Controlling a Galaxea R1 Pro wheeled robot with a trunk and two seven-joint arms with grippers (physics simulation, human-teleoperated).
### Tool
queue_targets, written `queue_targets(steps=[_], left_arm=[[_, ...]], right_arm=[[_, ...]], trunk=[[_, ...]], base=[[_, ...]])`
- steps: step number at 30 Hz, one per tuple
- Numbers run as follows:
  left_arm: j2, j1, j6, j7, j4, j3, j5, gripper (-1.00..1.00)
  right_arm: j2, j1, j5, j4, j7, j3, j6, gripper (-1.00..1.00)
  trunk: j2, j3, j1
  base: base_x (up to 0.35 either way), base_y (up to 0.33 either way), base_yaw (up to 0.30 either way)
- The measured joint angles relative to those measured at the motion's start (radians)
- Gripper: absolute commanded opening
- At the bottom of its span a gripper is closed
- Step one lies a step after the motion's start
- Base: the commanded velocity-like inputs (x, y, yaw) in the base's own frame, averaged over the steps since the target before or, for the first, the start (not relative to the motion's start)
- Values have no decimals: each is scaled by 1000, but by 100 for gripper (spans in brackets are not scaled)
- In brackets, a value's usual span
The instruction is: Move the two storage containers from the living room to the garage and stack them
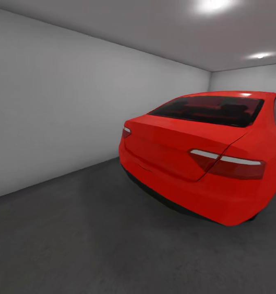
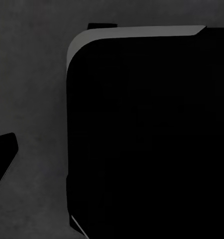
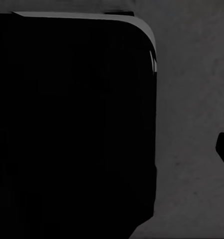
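I had the head turned on the garage's red car and bare grey floor, presumably scouting a drop spot, with neither storage container visible to me and either claw's opening impossible to tell.

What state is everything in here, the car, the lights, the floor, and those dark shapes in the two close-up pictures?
red car: parked, boot closed, rear facing the camera, tail lights unlit.
ceiling lights: on.
floor: dark grey, bare around the car.
black rounded body, left wrist view: hangs above the grey floor; what it is cannot be told.
black rounded body, right wrist view: the same.
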State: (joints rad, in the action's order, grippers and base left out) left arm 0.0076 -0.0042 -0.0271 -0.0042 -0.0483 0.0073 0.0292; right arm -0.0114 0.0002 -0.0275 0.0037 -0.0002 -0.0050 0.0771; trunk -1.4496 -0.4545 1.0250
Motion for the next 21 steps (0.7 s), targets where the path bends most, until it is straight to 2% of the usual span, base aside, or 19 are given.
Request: queue_targets(steps=[13,21], left_arm=[[-1,0,0,0,0,0,1,100],[-21,0,-2,0,0,8,5,100]], right_arm=[[3,0,9,-8,13,7,18,100],[4,0,13,-8,15,6,20,100]], trunk=[[0,0,0],[0,1,0]], base=[[0,0,-292],[0,0,-296]])
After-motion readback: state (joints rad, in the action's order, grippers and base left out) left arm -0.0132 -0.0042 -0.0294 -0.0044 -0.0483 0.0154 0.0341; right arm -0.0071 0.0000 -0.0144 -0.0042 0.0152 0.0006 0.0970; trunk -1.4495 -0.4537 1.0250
